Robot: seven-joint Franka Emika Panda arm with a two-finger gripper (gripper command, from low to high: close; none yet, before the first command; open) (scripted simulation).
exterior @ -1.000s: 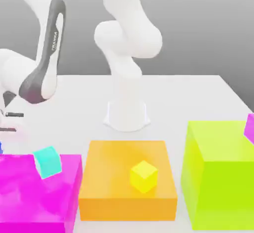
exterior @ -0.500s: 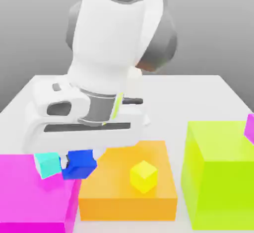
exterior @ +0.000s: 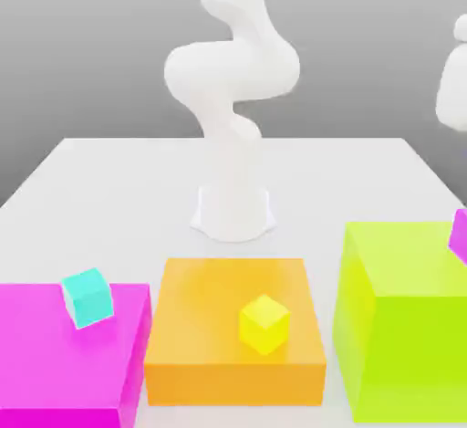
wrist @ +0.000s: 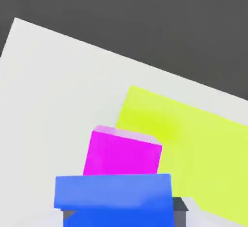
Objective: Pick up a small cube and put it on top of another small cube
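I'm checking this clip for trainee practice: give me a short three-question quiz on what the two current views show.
1. True or false: the yellow cube rests on the orange block.
2. In the exterior view, which block carries the cyan cube? A) lime-green B) magenta C) orange
3. In the hand view, what colour is the cube closest to the camera, in front of the small magenta cube on the lime-green block?

Key: 1 true. 2 B, the magenta block. 3 Deep blue: the blue cube sits at the gripper, which is shut on it.
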